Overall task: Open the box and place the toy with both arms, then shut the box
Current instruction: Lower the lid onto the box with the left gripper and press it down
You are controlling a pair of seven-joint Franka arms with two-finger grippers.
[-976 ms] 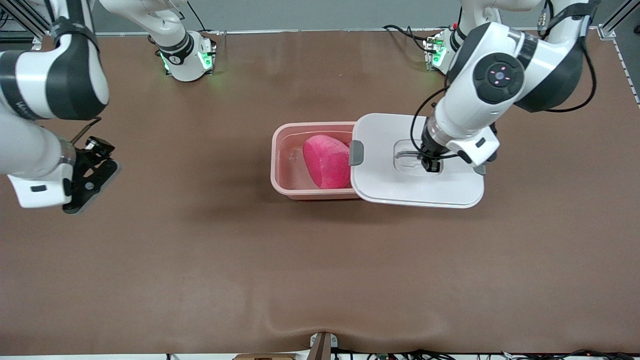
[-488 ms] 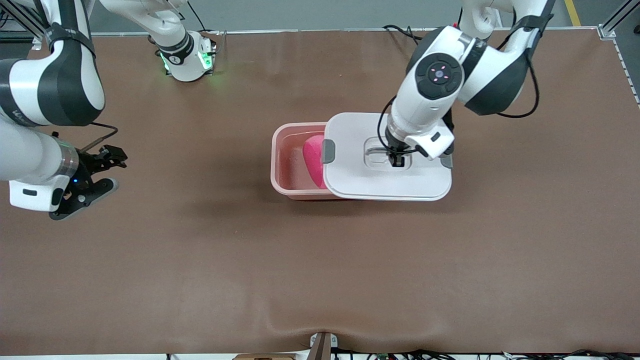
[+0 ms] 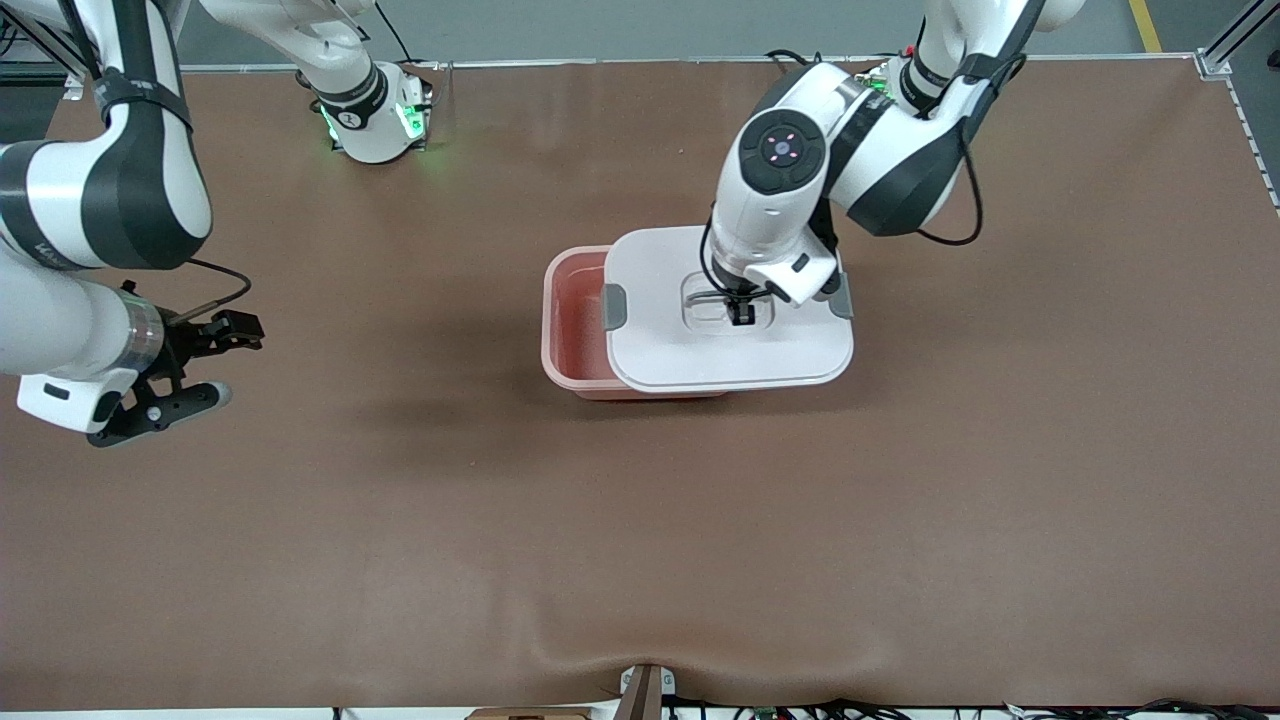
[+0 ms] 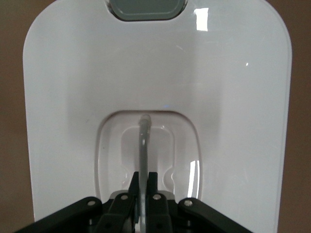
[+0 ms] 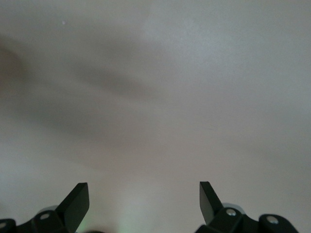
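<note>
Left gripper [image 3: 741, 312] is clamped on the lid's handle [image 4: 143, 145], holding the white lid [image 3: 730, 340] over most of the pink tub [image 3: 572, 335] at mid-table. Right gripper [image 3: 195, 365] waits spread wide above the table's [image 3: 640, 520] right-arm end.

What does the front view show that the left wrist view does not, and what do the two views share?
Only the front view shows the pink tub, partly uncovered at the right arm's end, and the right gripper, open, waiting over the table near the right arm's end. Only the left wrist view shows close up the grey handle pinched between the left gripper's fingers. Both show the brown table, the white lid, a grey clip and the left gripper shut on the handle.
</note>
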